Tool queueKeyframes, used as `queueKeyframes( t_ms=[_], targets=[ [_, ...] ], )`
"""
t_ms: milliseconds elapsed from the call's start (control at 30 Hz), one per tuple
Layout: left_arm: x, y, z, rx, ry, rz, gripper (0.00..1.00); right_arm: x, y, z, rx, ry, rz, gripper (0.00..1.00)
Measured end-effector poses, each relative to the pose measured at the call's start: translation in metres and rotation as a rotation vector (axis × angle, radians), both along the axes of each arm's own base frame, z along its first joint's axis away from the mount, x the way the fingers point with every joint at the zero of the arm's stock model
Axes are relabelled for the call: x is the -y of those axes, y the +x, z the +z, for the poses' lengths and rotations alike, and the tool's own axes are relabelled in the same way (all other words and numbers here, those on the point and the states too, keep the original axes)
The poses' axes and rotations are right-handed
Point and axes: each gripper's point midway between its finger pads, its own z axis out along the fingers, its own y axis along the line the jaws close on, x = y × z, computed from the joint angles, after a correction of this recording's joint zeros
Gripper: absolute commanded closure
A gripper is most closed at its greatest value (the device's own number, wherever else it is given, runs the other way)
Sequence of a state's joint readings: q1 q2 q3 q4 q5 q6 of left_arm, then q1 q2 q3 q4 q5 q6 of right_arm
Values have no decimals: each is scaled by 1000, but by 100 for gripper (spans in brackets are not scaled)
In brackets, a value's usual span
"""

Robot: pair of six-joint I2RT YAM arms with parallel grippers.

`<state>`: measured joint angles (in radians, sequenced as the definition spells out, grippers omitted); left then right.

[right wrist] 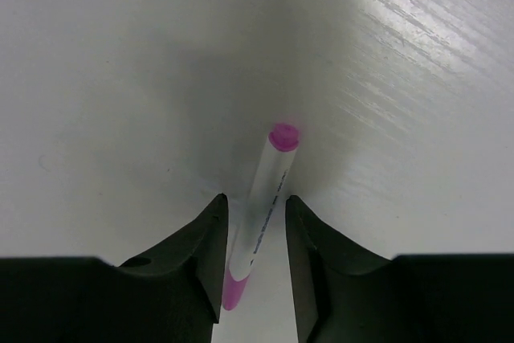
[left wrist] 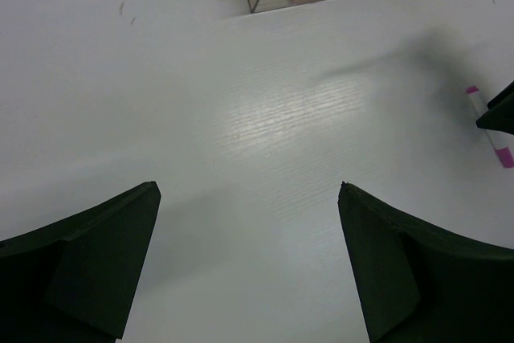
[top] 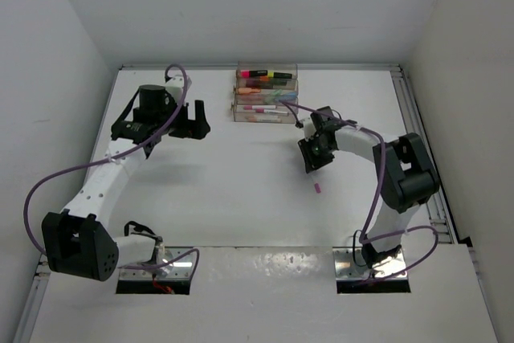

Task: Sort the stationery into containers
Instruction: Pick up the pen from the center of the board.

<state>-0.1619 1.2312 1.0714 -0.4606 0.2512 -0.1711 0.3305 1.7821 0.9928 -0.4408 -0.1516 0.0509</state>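
On table right of centre, white pen w/ pink ends lies betw. R gripper fingers: jaws approx half open, straddling it, slim gap each side, not clamped. L gripper spread wide, empty, hovers far left. Clear containers at far edge, well apart from pen

- One white pen with pink ends, loose on the counter.
- One stepped block of clear trays; the pieces inside are too small to count.
- Two arms, each with two black fingers.
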Motion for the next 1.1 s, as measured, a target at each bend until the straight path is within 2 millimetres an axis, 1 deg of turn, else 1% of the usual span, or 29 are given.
queueKeyframes(
  t_ms=[67, 133, 167, 233, 267, 367, 433, 500, 533, 567, 600, 633, 667, 700, 733, 767, 800, 867, 900, 1033, 1100],
  targets=[
    [-1, 1, -1, 2, 7, 11, 0, 1, 0, -4, 1, -22, 4, 77],
    [-2, 1, -3, -1, 15, 21, 0, 0, 2, -4, 14, -35, 7, 84],
    [-2, 0, -5, -3, 19, 23, 1, 0, 3, -5, 17, -43, 9, 92],
    [-2, 0, -7, -7, 28, 26, 1, -2, 3, -5, 24, -52, 14, 98],
    [-1, -1, -8, -7, 30, 25, 1, -3, 3, -5, 26, -53, 16, 100],
    [4, -4, -12, -12, 20, 4, 1, -12, 2, -1, 16, -17, 13, 100],
    [11, -9, -13, -1, -15, -29, 1, -25, 5, 10, 1, 56, -8, 100],
    [22, -18, -12, 11, -77, -72, 2, -45, 19, 35, 24, 172, -40, 100],
    [31, -24, -10, 24, -122, -106, 2, -58, 31, 57, 52, 243, -53, 100],
    [40, -27, -3, 36, -177, -138, 3, -70, 45, 81, 95, 316, -66, 100],
    [48, -34, -3, 40, -220, -168, 5, -82, 59, 107, 143, 385, -75, 100],
    [59, -38, 2, 50, -276, -205, 6, -96, 72, 137, 197, 463, -80, 100],
    [69, -41, 6, 55, -319, -237, 7, -108, 81, 164, 242, 532, -80, 100],
    [81, -44, 10, 53, -366, -273, 8, -120, 86, 190, 280, 606, -78, 100],
    [90, -46, 13, 48, -399, -302, 8, -132, 87, 214, 306, 675, -76, 100],
    [100, -47, 15, 45, -424, -331, 7, -143, 85, 231, 318, 734, -70, 100],
    [107, -48, 17, 41, -442, -352, 7, -153, 81, 244, 320, 782, -63, 100],
    [118, -49, 20, 24, -470, -383, 7, -172, 71, 259, 295, 859, -49, 100],
    [123, -47, 24, 21, -481, -395, 7, -181, 66, 263, 272, 887, -45, 100],
    [132, -37, 47, 60, -516, -421, 6, -207, 52, 264, 174, 964, -35, 100],
    [135, -33, 59, 95, -534, -431, 6, -212, 51, 262, 149, 980, -41, 100]
  ],
)
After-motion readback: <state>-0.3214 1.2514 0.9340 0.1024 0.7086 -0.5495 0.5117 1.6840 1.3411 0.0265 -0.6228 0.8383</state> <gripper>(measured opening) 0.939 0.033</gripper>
